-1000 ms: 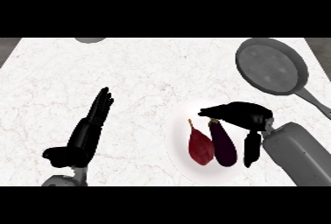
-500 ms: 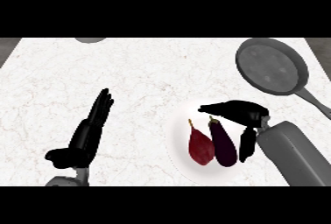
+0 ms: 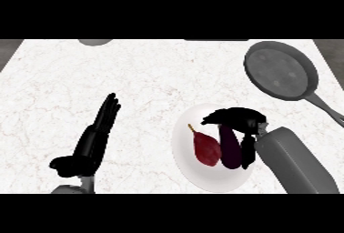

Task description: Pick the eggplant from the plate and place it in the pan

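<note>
Right hand (image 3: pixel 236 119): over the upper right part of the white plate (image 3: pixel 201 179). Fingers (image 3: pixel 218 117) curled across the top end of the eggplant (image 3: pixel 230 150); thumb (image 3: pixel 247 152) runs down its right flank. Read as closed round the eggplant. Actual contact under the fingers is hidden by the hand itself. Grey right forearm (image 3: pixel 295 164) comes in from the lower right.

Eggplant: dark purple, long, lying lengthwise on the plate, right of centre. No sign of lift; it appears to rest on the plate surface.

Just left of it, on the same plate: a dark red, teardrop-shaped vegetable (image 3: pixel 207 150) with a thin stem pointing up-left. Close to the eggplant; cannot tell whether they touch.

Pan (image 3: pixel 280 68): grey, round, upper right on the tabletop (image 3: pixel 148 73), well apart from the plate. Its handle (image 3: pixel 326 107) runs down-right towards the view's edge. Nothing visible inside it.

Left hand (image 3: pixel 94 139): at left, flat and straight-fingered, resting, holding nothing.

Part of a grey round object (image 3: pixel 94 42) shows at the top edge; type not identifiable.

Progress, judged: grasp stage only. Done: hand brought to the eggplant and wrapped round it. Left: lift clear of the plate without dragging the red vegetable, carry up-right to the pan, release inside. Most of the task remains.
</note>
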